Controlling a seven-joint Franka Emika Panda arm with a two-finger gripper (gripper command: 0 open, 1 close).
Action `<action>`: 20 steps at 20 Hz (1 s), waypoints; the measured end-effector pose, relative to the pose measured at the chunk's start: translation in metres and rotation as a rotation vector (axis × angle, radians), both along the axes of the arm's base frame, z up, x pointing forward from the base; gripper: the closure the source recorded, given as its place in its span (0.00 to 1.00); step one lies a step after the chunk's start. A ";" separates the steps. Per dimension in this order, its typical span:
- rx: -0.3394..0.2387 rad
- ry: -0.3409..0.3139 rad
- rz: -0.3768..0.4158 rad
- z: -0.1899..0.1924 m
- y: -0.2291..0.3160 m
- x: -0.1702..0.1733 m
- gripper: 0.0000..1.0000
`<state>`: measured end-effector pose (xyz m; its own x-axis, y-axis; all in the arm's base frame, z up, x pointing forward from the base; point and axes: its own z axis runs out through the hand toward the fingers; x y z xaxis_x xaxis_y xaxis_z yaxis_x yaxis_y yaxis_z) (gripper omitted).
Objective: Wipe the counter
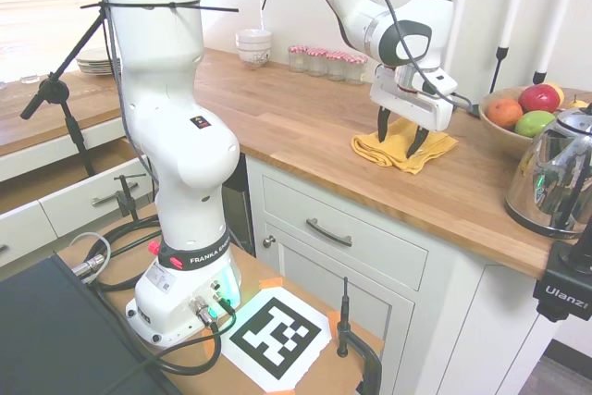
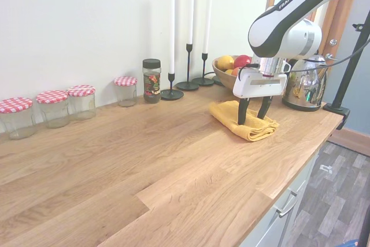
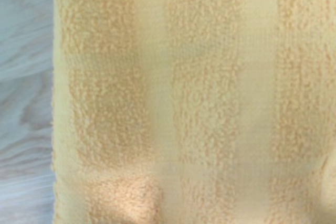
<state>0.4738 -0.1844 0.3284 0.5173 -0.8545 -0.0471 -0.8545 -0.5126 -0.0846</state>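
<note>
The counter (image 1: 296,117) is a long warm-brown wooden worktop (image 2: 144,160) over white cabinets. A folded yellow towel (image 1: 437,144) lies on it near the front edge, also seen from the other side (image 2: 226,114). My gripper (image 1: 398,146) points straight down over the towel, open, its two dark fingers spread with the tips down on the fabric (image 2: 252,120). The wrist view is filled with the yellow towel (image 3: 199,98) from close by, with a strip of counter (image 3: 23,103) along one side.
Behind the towel stand a fruit bowl (image 1: 518,113) and a metal kettle (image 1: 555,178). Along the wall are red-lidded jars (image 2: 52,105), a spice jar (image 2: 151,80) and tall candlesticks (image 2: 188,56). White bowls (image 1: 253,46) are stacked at the far end.
</note>
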 end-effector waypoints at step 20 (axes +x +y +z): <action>0.017 -0.022 0.002 -0.003 0.013 -0.006 1.00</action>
